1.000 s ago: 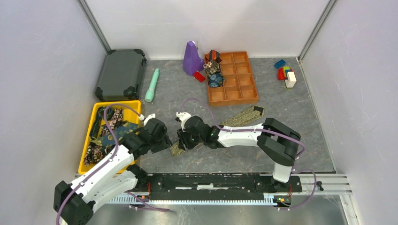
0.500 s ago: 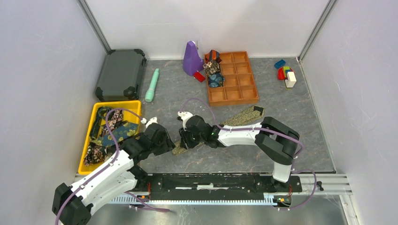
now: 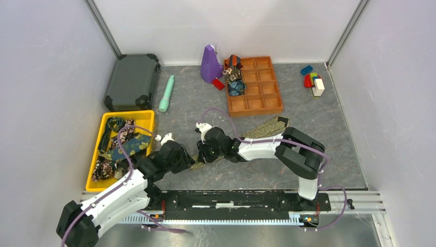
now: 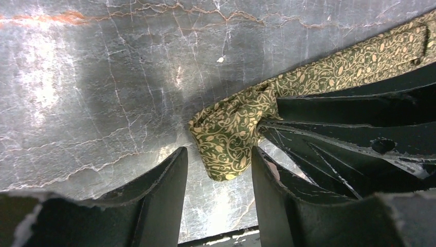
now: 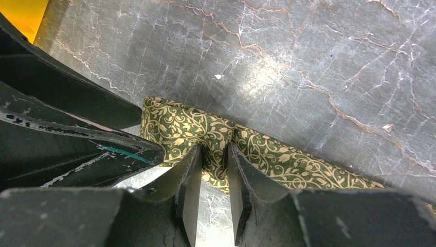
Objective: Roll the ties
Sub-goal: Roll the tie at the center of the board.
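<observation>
An olive-gold patterned tie (image 3: 267, 126) lies diagonally across the grey table, its narrow end folded over near the middle front. In the right wrist view, the right gripper (image 5: 213, 148) is shut on a bunched fold of this tie (image 5: 288, 162). The left gripper (image 4: 218, 150) is open, and the tie's folded end (image 4: 226, 128) reaches in between its fingertips, close to the right one. From above, the left gripper (image 3: 188, 161) and right gripper (image 3: 201, 156) meet at that end. More ties (image 3: 121, 146) lie in a yellow bin, and rolled ties (image 3: 234, 78) sit in a wooden tray.
The yellow bin (image 3: 128, 112) stands at the left, with a dark case (image 3: 132, 81) behind it. A teal cylinder (image 3: 166, 93), a purple object (image 3: 210, 64) and the wooden compartment tray (image 3: 262, 98) are at the back. Toy blocks (image 3: 313, 82) sit at the back right.
The left arm has moved right and nearer, bringing its open fingers up to the tie's folded end. The right gripper's jaws have narrowed on the tie.
</observation>
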`<state>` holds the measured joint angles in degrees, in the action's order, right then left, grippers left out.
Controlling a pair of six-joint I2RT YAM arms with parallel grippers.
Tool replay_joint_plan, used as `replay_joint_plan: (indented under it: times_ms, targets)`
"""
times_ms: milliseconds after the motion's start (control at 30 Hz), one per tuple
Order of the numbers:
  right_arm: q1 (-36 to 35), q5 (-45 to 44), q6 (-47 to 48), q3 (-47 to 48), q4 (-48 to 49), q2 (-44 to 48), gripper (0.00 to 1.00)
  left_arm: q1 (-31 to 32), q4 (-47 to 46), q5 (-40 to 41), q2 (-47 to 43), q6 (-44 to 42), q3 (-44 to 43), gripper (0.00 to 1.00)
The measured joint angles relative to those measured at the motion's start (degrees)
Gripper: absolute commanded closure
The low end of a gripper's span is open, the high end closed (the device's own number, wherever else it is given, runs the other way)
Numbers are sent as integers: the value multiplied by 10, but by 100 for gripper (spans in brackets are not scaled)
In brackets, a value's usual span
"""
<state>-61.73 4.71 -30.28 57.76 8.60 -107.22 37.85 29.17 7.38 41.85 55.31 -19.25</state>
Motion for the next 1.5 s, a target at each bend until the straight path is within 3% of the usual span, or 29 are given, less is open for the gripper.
replay_joint_plan:
  times_ms: [367,700,1400,1500]
  targets:
    - [4,14,-8,-2,37,-16,70,5,-53,18,-84,94,75,45]
    - [7,20,-16,-9,57,-19,71,6,-39,52,-143,162,93,43]
    - [8,30,-26,-13,74,-24,71,9,-57,75,-93,219,99,56]
    - [8,31,-27,-14,75,-24,71,12,-70,77,-81,219,99,62]
